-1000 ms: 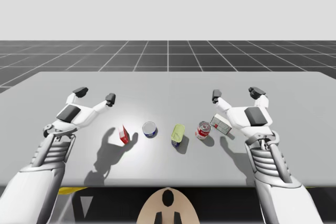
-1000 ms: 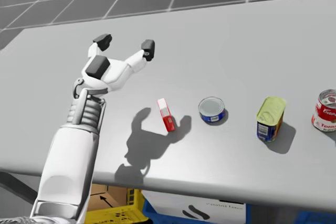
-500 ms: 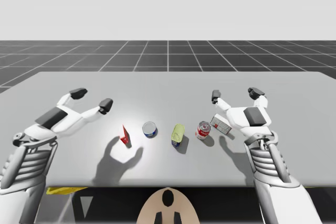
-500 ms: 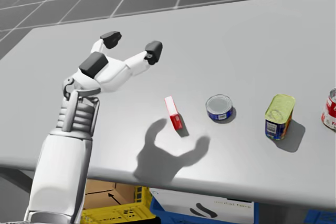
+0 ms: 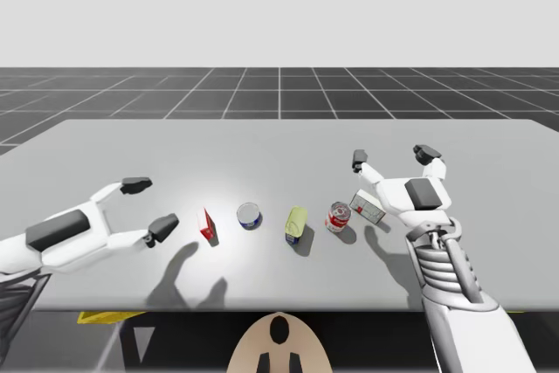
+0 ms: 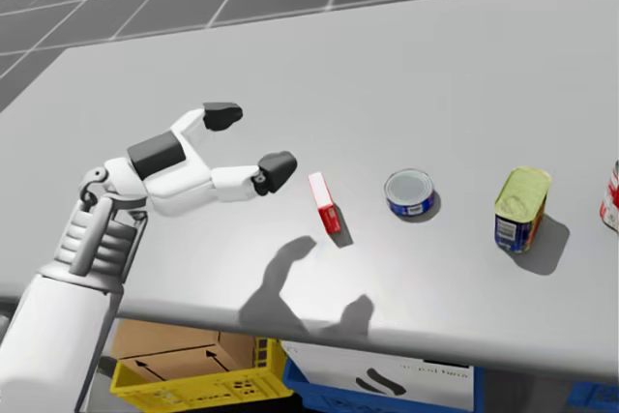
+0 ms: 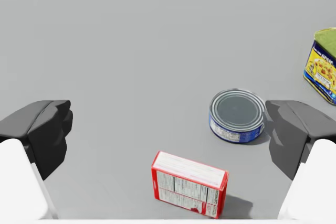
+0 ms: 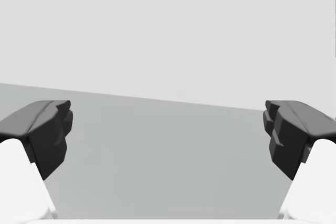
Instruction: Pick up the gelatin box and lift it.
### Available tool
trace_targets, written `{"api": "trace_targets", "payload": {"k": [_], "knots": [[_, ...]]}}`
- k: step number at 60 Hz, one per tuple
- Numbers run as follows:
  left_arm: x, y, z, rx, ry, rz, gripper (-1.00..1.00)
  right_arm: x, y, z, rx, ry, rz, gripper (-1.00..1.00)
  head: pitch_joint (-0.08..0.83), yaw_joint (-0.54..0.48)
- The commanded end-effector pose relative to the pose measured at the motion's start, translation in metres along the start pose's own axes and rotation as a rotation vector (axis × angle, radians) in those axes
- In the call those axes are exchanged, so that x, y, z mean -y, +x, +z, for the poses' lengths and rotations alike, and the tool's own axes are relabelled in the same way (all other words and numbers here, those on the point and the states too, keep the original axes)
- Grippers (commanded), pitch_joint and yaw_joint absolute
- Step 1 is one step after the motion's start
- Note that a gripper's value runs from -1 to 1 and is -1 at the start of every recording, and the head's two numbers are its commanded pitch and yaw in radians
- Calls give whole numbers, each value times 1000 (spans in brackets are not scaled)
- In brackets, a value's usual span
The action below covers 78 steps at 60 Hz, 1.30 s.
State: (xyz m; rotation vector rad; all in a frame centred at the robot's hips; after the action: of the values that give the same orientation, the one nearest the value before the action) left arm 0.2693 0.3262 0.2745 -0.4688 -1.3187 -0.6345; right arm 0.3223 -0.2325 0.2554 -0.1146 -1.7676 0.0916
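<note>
Table [image 5: 279,141] first: grey slab under both claws, bearing five small goods in a rough row. Then left claw [image 6: 250,142], reaching in low and nearly level from the row's left end, fingers spread wide, nothing between the pads, nothing touched. Then right claw [image 5: 393,157] at the row's other end, likewise spread wide and holding nothing, aimed out over the far table. Blue oblong can [image 5: 296,225] with yellow lid: upright, well ahead of the left claw, off to one finger's side. Red and white can [image 5: 338,216]: upright, near the right claw, on its inner side. White flat box [image 5: 368,207]: lying just beside the right claw's hand, partly hidden behind it. Low blue round can [image 7: 237,115]: ahead of the left claw, close before one fingertip in the wrist view. Red gelatin box [image 7: 190,184], smallest: standing on a long edge on the table, just ahead of the left claw, in line with the gap between its fingers, apart from both.
</note>
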Motion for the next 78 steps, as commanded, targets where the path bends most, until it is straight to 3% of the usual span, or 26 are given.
{"api": "trace_targets", "payload": {"k": [1,12,29,54,75,77,78], "knots": [[-4,-32,-2,-138,-149,0,-1000,0,0,0,3,-3,6,-1000,677,357],[-5,-55,-13,-170,-204,-10,-1000,0,-1,0,5,-2,10,-1000,677,355],[-8,-82,-39,-222,-257,7,-1000,-1,-1,-1,15,3,32,-1000,676,353],[-10,-85,-71,-246,-259,29,-1000,0,1,0,21,3,28,-1000,680,348],[-5,-86,-85,-260,-272,10,-1000,1,4,0,29,5,23,-1000,680,340],[-5,-87,-85,-261,-271,8,-733,1,4,1,29,5,23,-1000,681,340],[-5,-87,-84,-259,-270,5,-214,1,4,1,29,5,23,-1000,680,340]]}}
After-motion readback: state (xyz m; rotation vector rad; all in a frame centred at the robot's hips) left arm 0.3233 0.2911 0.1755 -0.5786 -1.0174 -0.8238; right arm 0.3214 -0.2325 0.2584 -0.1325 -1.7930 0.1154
